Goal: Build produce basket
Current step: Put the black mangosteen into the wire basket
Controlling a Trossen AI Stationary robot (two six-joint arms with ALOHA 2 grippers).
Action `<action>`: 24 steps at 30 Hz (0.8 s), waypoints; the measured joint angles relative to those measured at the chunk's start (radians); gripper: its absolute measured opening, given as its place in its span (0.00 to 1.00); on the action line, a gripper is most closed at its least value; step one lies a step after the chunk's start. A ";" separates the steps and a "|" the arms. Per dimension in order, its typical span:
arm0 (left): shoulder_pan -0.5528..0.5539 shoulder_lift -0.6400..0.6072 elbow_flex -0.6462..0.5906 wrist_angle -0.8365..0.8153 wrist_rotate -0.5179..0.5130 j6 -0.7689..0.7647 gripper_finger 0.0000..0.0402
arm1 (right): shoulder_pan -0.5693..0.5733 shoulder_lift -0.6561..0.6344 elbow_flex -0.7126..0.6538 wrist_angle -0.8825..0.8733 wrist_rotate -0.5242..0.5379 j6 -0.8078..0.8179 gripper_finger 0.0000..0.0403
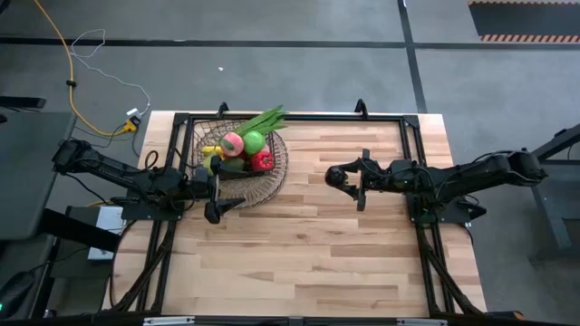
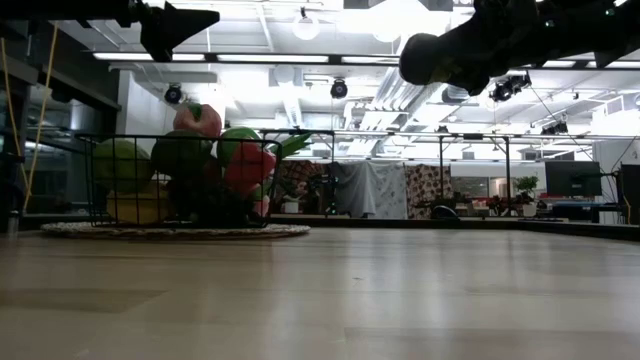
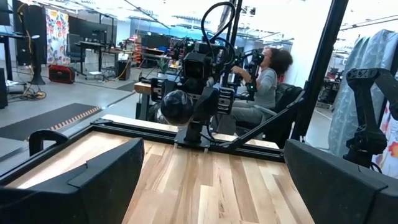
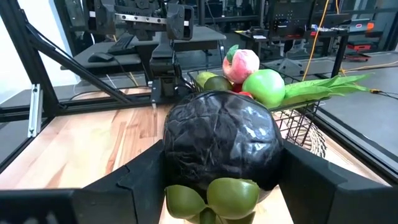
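The right tool point(image 1: 337, 177) hangs above the bare middle of the table point(image 1: 317, 244), its fingers pinching a dark purple piece with a green stem end point(image 4: 219, 152). In the right wrist view this piece fills the gap between the two fingers, its crinkled dark skin toward the camera and the green lobes at its underside. In the low view it shows as a dark lump held well clear of the table top.

The basket point(image 1: 237, 158) stands well apart from the right tool, straight ahead of its fingertips, toward the left arm's side of the table. Piled in it are a pink piece point(image 1: 233, 142), a green round piece point(image 1: 254, 141), a red piece point(image 1: 263, 161), a yellow piece point(image 1: 210, 150), and long green leafy stalks point(image 1: 265, 119) that stick out over the far rim.

The left tool point(image 1: 216, 204) sits just beside the basket's near rim, raised off the table. Its fingers are spread wide, with nothing between them; its wrist view looks across the table at the right tool and the dark piece.
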 joint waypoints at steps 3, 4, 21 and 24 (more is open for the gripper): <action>0.000 0.000 0.000 0.000 0.000 0.000 0.94 | 0.000 0.006 0.000 0.019 0.001 0.001 0.60; 0.000 0.000 0.000 0.000 0.001 0.000 0.94 | 0.000 0.016 0.000 0.041 0.009 0.000 0.60; 0.000 0.000 0.000 0.027 0.001 0.019 0.94 | -0.142 0.629 0.275 0.517 -0.129 -0.006 0.60; -0.002 0.000 0.000 0.063 0.003 0.019 0.94 | -0.170 0.730 0.407 0.457 -0.162 -0.005 0.60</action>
